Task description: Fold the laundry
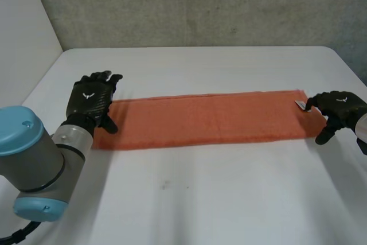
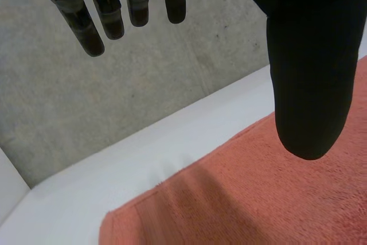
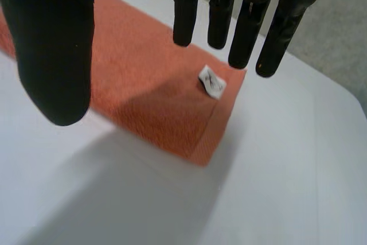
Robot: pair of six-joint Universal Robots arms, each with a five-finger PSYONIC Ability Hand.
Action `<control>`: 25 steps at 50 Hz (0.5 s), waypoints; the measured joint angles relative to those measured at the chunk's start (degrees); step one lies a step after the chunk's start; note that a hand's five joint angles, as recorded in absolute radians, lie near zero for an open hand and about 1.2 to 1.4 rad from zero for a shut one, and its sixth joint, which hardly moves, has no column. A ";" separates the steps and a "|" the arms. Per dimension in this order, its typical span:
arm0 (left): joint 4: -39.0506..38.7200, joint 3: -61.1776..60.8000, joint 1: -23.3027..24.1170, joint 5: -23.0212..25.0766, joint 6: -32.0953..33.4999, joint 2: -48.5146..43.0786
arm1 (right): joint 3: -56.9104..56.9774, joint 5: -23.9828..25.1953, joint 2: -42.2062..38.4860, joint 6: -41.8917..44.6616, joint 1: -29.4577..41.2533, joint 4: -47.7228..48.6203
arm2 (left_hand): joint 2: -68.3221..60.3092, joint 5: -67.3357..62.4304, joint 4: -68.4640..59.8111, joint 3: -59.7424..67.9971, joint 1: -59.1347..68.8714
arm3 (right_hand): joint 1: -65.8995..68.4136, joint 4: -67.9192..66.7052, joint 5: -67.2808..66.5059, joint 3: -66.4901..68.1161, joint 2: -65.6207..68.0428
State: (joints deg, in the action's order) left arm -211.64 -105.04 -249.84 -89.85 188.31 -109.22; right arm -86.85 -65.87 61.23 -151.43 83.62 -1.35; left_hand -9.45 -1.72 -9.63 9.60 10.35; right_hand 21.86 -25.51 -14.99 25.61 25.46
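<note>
Centrally, a long orange towel (image 1: pixel 200 120) lay flat as a narrow strip across the white table (image 1: pixel 189 199), running side to side between the two arms. It was spread to its full length, which I judged left it ready for an end-to-end fold not yet begun. A small white label (image 3: pixel 212 81) sat near one corner of its right end.

My left hand (image 1: pixel 90 100) was over the towel's left end, fingers straight and thumb held wide apart from them, gripping nothing. My right hand (image 1: pixel 339 109) was at the opposite end, by the label, likewise spread with nothing pinched. I read this placement as each hand lining up on an end so the cloth could be lifted evenly. A grey concrete wall (image 1: pixel 200 4) stood behind the table.
</note>
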 measured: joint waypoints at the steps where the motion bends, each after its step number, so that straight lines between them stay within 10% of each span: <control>1: 0.23 0.05 -0.10 0.02 -0.26 -0.01 | 0.12 0.02 -0.50 0.42 -0.21 0.27 | 0.00 0.00 0.00 0.00 0.00 | 0.74 -0.87 -0.70 0.80 0.64; 25: 0.25 -0.33 -0.74 -0.19 -0.34 -0.12 | 3.85 -0.39 -8.34 5.29 -1.50 3.31 | 0.00 0.00 0.00 0.00 0.00 | 15.66 -18.35 -17.23 18.22 18.35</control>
State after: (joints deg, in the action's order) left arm -211.39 -105.37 -250.58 -90.03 187.97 -109.34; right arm -82.99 -66.25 52.90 -146.14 82.12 1.96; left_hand -9.45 -1.72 -9.63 9.60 10.35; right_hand 37.52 -43.86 -32.22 43.84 43.81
